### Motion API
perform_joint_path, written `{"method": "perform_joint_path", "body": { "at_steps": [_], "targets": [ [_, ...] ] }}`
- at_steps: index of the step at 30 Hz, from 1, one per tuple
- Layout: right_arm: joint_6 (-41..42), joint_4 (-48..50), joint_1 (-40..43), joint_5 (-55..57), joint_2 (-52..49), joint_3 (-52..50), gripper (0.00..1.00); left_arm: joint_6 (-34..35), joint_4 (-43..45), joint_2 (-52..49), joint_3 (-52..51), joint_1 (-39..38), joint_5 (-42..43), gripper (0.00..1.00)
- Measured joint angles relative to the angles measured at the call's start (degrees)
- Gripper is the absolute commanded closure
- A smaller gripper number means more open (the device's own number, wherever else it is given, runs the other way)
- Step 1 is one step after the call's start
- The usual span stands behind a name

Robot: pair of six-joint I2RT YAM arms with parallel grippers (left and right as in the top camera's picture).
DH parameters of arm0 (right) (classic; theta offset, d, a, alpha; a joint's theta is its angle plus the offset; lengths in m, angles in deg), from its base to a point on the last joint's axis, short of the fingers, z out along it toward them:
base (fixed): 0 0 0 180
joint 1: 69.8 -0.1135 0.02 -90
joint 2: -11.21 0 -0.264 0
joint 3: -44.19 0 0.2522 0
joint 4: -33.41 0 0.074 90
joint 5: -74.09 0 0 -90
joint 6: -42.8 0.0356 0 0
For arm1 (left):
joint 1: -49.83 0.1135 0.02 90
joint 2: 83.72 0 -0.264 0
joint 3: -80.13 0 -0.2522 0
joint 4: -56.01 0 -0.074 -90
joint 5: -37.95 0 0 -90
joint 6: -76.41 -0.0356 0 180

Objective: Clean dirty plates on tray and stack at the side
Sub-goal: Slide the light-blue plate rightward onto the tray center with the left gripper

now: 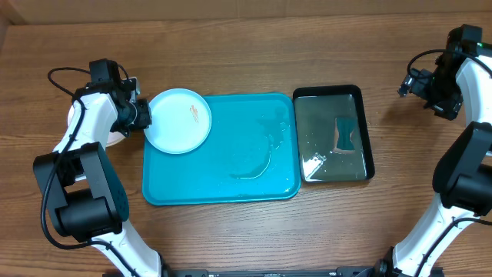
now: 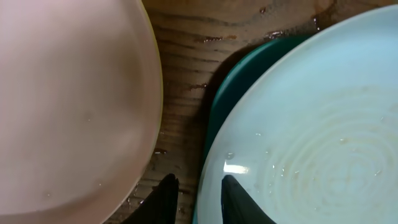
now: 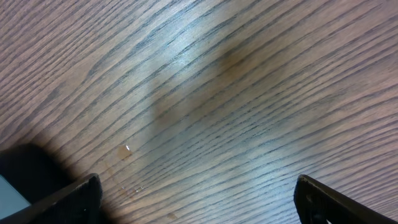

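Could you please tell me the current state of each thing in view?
Turquoise tray, wet, with a puddle.
Light blue plate, smeared orange-red, overhanging the tray's left rim.
White plate, flat on the table beside the tray.
Black tray, holding water and a teal sponge.
Left tool, slightly open around the blue plate's rim.
Right tool, wide open over bare table.

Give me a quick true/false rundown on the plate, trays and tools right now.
1. The light blue plate lies fully inside the turquoise tray. False: it overhangs the tray's far left corner.
2. The plate carries orange-red smears. True.
3. The sponge sits in the turquoise tray. False: it is in the black tray.
4. The right tool is open over bare table. True.
5. The left tool is at the plate's rim. True.
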Motion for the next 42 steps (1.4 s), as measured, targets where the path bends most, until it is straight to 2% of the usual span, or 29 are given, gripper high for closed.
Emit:
{"method": "perform_joint_path", "body": {
  "at_steps": [3, 12, 16, 21, 31, 42],
  "targets": [
    [0.00, 0.00, 0.00, 0.00, 0.00, 0.00, 0.00, 0.02, 0.85, 0.00, -0.04, 0.00, 0.00, 0.81],
    [-0.02, 0.02, 0.00, 0.02, 0.00, 0.00, 0.00, 0.00, 4.61, -0.02, -2.80, -0.74, 0.00, 0.81],
    [0.02, 0.02, 0.00, 0.00, 0.00, 0.00, 0.00, 0.09, 4.98, -0.11, -2.86, -1.60, 0.00, 0.96],
    [-0.02, 0.00, 0.00, 0.00, 0.00, 0.00, 0.00, 0.00, 4.33, -0.11, -2.84, -2.67, 0.20, 0.96],
    [0.00, 0.00, -0.02, 0.00, 0.00, 0.00, 0.00, 1.09, -2.86, -0.11, -2.86, -4.22, 6.36, 0.96],
    [0.00, 0.00, 0.00, 0.00, 0.00, 0.00, 0.00, 6.40, -13.79, -0.11, -2.91, -14.56, 9.73, 0.96]
  ]
}}
